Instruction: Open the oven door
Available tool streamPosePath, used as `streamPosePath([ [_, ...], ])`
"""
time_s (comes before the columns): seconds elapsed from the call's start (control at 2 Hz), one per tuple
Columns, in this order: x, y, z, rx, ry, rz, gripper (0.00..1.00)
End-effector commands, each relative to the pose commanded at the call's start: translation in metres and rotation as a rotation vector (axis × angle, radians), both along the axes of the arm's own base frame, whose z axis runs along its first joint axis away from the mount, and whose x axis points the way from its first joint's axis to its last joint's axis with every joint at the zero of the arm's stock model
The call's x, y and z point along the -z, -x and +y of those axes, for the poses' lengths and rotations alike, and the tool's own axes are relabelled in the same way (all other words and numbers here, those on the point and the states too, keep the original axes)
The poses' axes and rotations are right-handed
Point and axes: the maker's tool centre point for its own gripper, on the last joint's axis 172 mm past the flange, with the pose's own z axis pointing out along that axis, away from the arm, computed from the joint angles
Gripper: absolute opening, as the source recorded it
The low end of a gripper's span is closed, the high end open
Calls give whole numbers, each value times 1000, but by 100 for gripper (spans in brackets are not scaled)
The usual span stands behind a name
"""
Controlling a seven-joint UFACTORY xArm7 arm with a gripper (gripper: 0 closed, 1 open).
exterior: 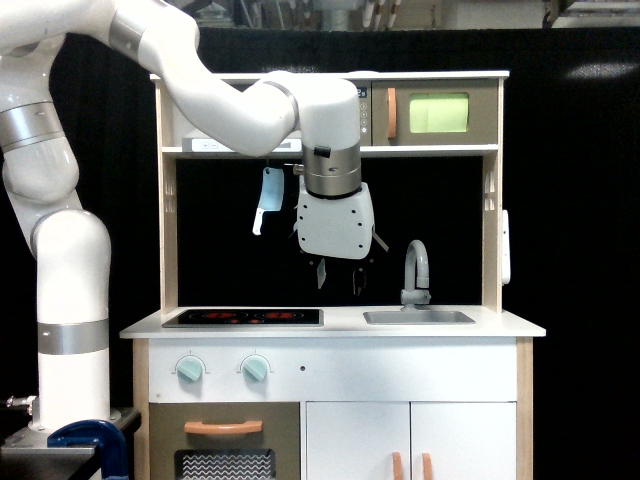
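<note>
The oven door (pixel 436 113) sits shut in the toy kitchen's top shelf at the upper right, grey-brown with a lime-green window (pixel 438 113) and a short vertical orange handle (pixel 391 112). My gripper (pixel 339 277) hangs below and left of it, over the countertop between the hob and the sink. Its fingers (pixel 320 272) point down, stand apart and hold nothing. The wrist covers part of the keypad panel beside the door.
A grey faucet (pixel 416 271) and sink (pixel 419 317) lie just right of the gripper. The black hob (pixel 243 317) is to its left. A blue toy cleaver (pixel 268 197) hangs behind the arm. Lower down are a larger door with horizontal orange handle (pixel 223 427) and white cupboard doors (pixel 410 440).
</note>
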Motion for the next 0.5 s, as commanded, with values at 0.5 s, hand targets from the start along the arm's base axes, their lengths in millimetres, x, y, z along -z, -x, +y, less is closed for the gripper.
streamPosePath([
  [0.5,-25,-23,15,-80,-178,-4,100],
])
